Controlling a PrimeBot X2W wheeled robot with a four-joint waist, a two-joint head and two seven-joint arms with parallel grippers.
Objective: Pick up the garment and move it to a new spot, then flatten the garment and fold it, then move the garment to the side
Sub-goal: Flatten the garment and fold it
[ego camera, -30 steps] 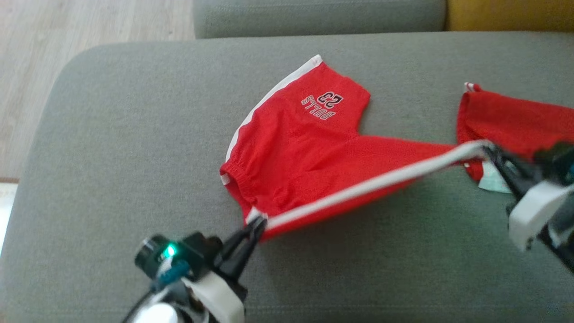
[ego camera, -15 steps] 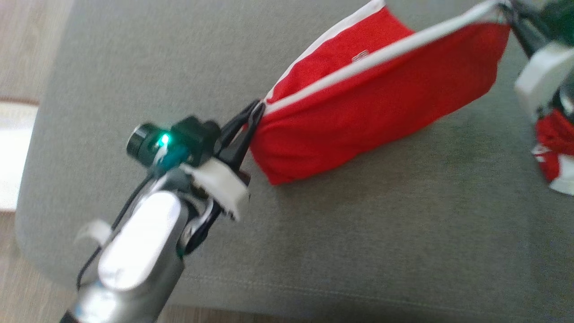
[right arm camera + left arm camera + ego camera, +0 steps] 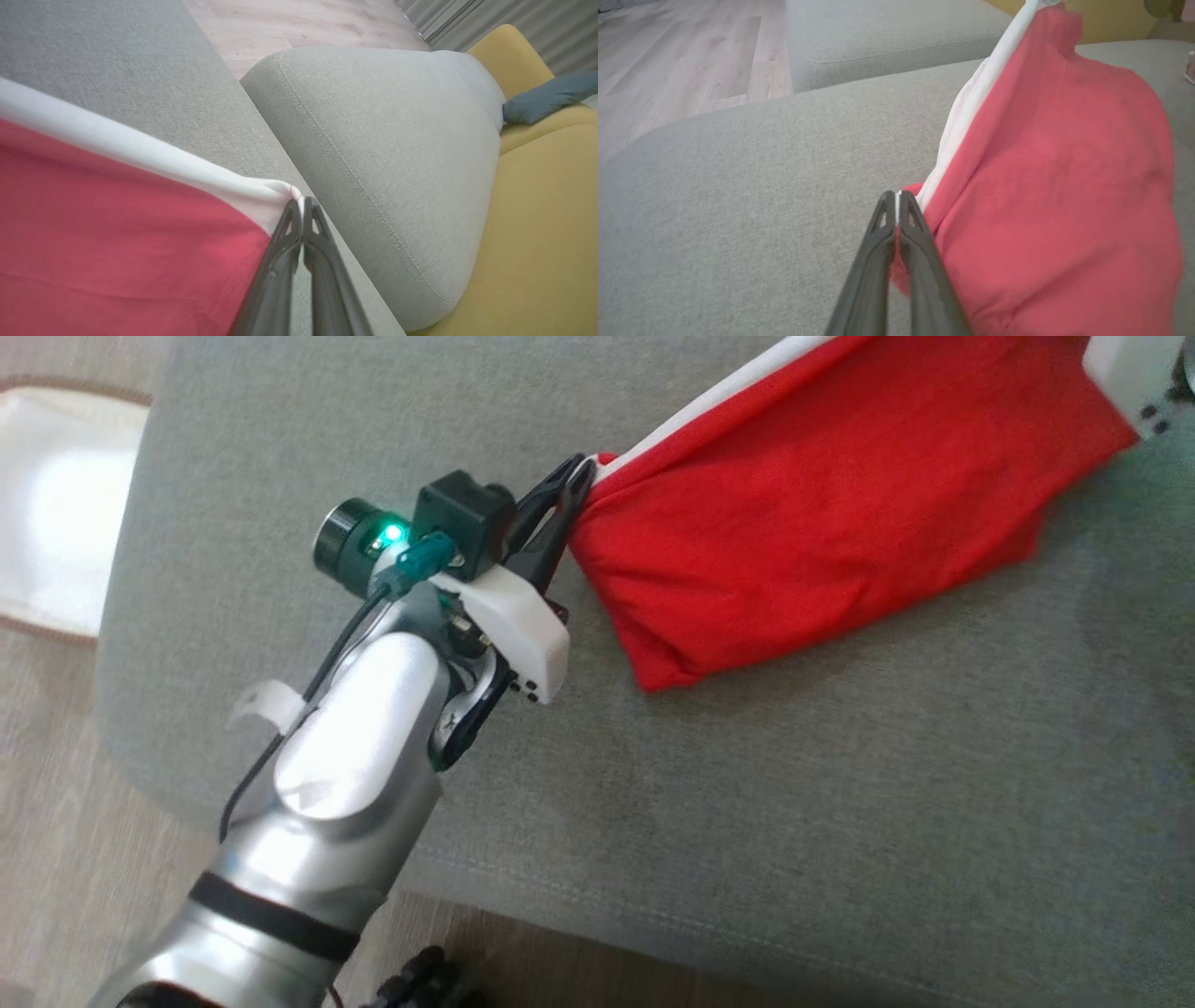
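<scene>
Garment on the couch, its held edge stretched between both arms.
The red garment point(image 3: 840, 513), mostly lying spread a second ago, now is being folded over by its white-striped edge on the grey couch point(image 3: 840, 803), toward its left edge. The left fingers point(image 3: 878, 247) and right fingers point(image 3: 278, 266) are clenched on opposite corners, so the fold looks underway.

Red white-striped garment point(image 3: 822, 513), grey cushion point(image 3: 840, 803)
</scene>
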